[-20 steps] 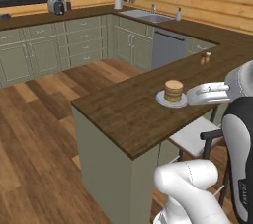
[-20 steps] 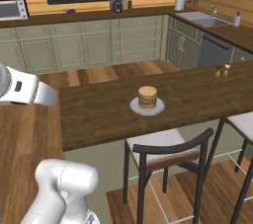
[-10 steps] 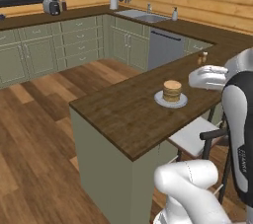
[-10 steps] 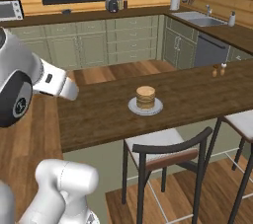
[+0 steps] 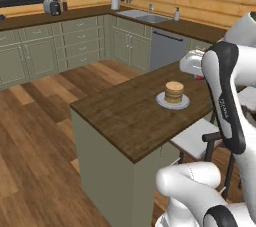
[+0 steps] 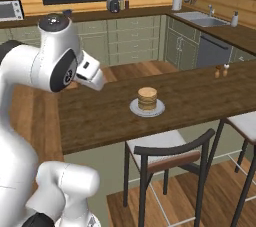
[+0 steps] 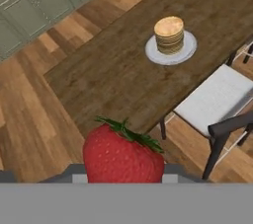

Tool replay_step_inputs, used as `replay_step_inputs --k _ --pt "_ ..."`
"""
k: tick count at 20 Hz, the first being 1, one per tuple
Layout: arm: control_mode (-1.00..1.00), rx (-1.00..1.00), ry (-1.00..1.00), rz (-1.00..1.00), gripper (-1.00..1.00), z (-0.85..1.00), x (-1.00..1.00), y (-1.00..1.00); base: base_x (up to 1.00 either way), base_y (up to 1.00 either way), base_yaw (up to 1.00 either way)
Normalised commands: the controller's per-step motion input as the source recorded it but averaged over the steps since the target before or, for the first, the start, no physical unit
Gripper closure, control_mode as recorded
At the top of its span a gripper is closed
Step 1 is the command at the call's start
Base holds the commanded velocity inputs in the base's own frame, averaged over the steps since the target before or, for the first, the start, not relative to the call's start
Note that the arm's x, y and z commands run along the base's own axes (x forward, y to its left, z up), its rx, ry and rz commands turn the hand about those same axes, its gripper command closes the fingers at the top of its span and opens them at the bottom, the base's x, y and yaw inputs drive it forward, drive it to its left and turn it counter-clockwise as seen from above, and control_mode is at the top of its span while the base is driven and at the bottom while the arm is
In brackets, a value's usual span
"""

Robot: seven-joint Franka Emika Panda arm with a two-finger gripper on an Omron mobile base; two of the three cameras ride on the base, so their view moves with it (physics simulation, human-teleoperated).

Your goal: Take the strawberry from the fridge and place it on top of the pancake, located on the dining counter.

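Observation:
A red strawberry (image 7: 123, 155) with green leaves sits between my gripper (image 7: 123, 172) fingertips, and the gripper is shut on it. It hangs above the floor, off the near edge of the dining counter (image 7: 118, 75). The pancake (image 7: 169, 34) is a tan stack on a round white plate (image 7: 185, 50), ahead and to the right in the hand view. From the base I see the pancake (image 5: 174, 91) (image 6: 147, 98) mid-counter and my hand (image 6: 91, 74) to its left, clear of it. The fridge is out of view.
A dark chair (image 6: 167, 157) and a white-seated stool (image 7: 213, 98) stand along the near side of the dining counter (image 6: 115, 116). Two small shakers (image 6: 221, 71) stand on it farther right. Wall counters with a sink (image 5: 150, 17) run behind, across open wood floor.
The whole picture has barely shifted, so the base has stayed about where it was; the counter and pancake look no closer. My arm has swung up and across both base views.

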Motion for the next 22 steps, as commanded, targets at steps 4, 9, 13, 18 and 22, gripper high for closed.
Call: replay_step_inputs --k 4,9,13,18,22 --pt "-1.0 0.0 0.18 -0.04 1.0 -0.28 0.78 -0.25 0.0 0.0 0.0" --pt "-1.0 0.0 0.08 -0.05 1.0 -0.38 0.63 -0.64 0.0 0.0 0.0" --pt "-1.0 0.0 0.04 -0.05 1.0 -0.4 0.54 -0.54 0.0 0.0 0.0" --pt "-1.0 0.0 0.04 -0.02 1.0 -0.45 0.59 -0.4 0.0 0.0 0.0" --pt "-1.0 0.0 0.05 0.0 1.0 -0.19 0.7 -0.08 0.0 0.0 0.0"
